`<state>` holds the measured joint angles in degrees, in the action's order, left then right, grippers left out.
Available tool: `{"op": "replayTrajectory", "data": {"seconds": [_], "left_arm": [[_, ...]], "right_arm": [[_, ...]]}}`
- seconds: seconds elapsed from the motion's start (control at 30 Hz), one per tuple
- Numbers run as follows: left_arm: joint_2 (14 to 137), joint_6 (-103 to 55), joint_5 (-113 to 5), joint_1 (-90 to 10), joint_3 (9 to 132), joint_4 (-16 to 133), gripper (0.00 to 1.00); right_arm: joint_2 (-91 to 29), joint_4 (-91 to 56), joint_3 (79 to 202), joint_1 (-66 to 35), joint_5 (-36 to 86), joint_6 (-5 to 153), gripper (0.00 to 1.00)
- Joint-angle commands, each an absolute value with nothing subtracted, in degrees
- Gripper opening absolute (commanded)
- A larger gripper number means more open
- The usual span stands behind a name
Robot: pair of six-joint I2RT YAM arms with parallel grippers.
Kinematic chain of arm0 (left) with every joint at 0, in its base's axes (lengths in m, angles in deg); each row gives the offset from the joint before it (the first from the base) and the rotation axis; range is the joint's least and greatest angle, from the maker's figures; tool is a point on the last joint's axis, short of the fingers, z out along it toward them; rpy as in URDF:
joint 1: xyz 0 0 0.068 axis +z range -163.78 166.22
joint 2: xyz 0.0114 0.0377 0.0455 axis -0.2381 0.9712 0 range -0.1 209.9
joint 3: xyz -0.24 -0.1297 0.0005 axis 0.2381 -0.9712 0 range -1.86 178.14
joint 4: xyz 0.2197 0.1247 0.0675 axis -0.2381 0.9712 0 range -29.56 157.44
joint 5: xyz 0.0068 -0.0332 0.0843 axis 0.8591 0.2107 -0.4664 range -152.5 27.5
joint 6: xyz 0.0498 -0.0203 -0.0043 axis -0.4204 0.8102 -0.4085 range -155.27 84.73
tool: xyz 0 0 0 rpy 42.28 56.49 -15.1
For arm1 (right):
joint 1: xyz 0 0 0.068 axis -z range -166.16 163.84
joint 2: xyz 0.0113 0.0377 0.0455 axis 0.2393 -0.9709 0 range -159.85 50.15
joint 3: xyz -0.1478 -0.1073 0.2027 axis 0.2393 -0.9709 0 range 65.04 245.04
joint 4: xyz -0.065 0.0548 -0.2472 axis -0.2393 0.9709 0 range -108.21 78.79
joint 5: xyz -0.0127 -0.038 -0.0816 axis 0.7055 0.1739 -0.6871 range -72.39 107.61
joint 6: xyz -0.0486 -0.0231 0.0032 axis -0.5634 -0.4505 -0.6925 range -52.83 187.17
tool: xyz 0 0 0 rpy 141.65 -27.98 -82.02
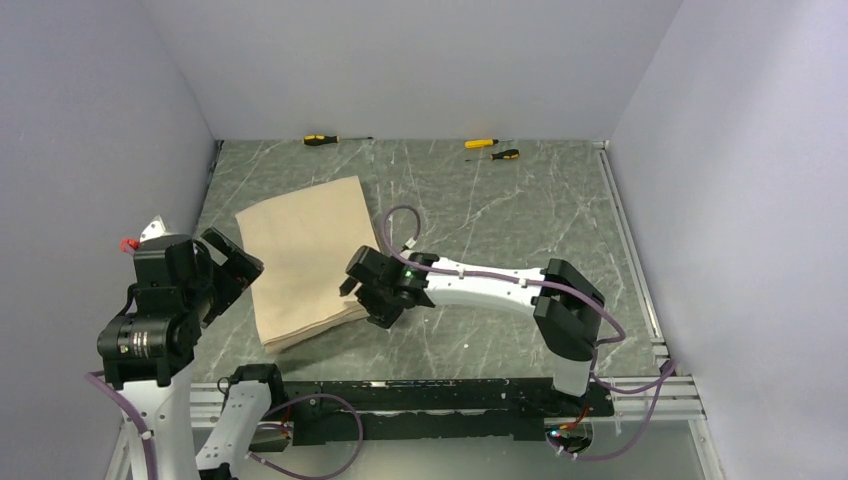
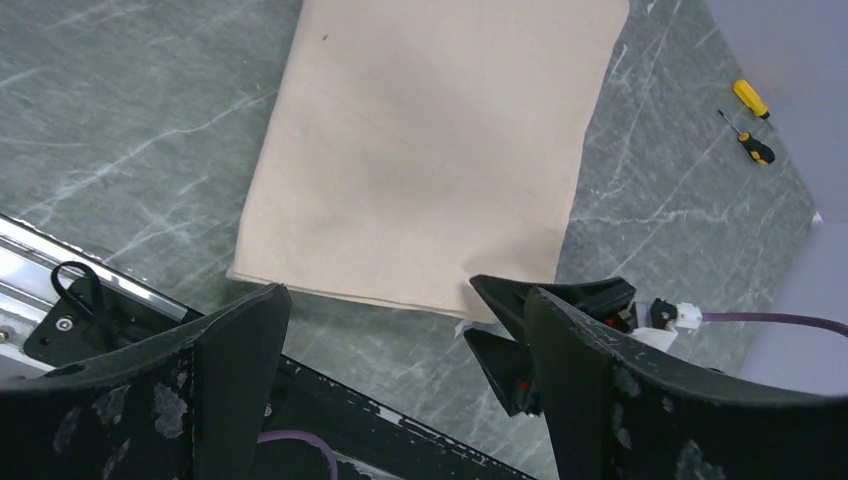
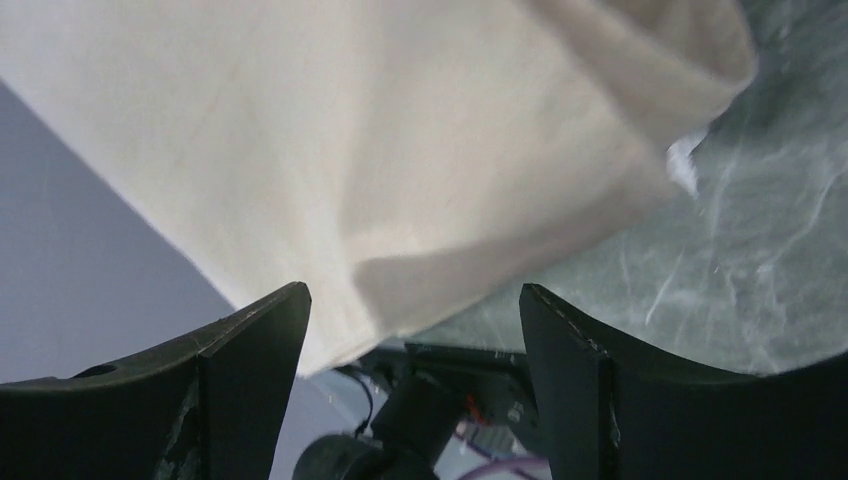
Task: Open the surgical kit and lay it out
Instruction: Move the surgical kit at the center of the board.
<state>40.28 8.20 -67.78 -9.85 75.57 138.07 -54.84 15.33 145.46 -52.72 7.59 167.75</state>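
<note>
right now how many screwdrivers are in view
3. One screwdriver lies at the far edge, left of centre; a second and third sit together to its right. The cloth could hide others.

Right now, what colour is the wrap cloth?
Plain beige wrap cloth; best in left wrist view.

Plain pale lavender-grey walls [image 1: 400, 60] enclose a dark green, marble-patterned tabletop [image 1: 520, 215] on three sides. Aluminium rails [image 1: 630, 250] run along its right and near edges. The light is soft and even.

left gripper [image 2: 402, 300]: jaws wide apart | wrap cloth [image 2: 430, 150]: folded flat, just ahead | right gripper [image 2: 482, 318]: at cloth's near corner, ahead-right | screwdrivers [image 2: 762, 150]: far ahead-right
</note>
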Motion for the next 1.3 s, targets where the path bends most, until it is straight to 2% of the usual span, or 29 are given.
{"op": "replayTrajectory", "data": {"seconds": [0.0, 0.2, 0.43, 0.6, 0.83, 1.27], "left_arm": [[41.1, 9.5, -65.5, -10.0, 77.9, 138.7, 0.93], [40.3, 10.4, -65.2, -10.0, 77.9, 139.2, 0.93], [40.9, 10.2, -65.4, -9.9, 78.3, 140.0, 0.92], [41.7, 9.7, -65.1, -10.0, 79.1, 141.3, 0.92], [42.8, 10.2, -64.5, -9.9, 79.2, 140.1, 0.91], [43.3, 11.6, -64.0, -9.9, 77.3, 137.6, 0.91]], "right_arm": [[-54.5, 9.0, 141.1, -53.4, -0.6, 172.1, 0.81], [-55.0, 4.7, 137.8, -53.6, -2.7, 172.8, 0.73], [-57.1, 6.4, 138.8, -53.5, -3.3, 170.9, 0.54], [-56.8, 4.5, 137.4, -53.5, -4.5, 171.7, 0.33], [-54.3, 12.3, 142.1, -53.4, -7.3, 170.4, 0.00], [-51.4, 17.1, 142.9, -50.6, -10.6, 164.9, 0.00]]}}
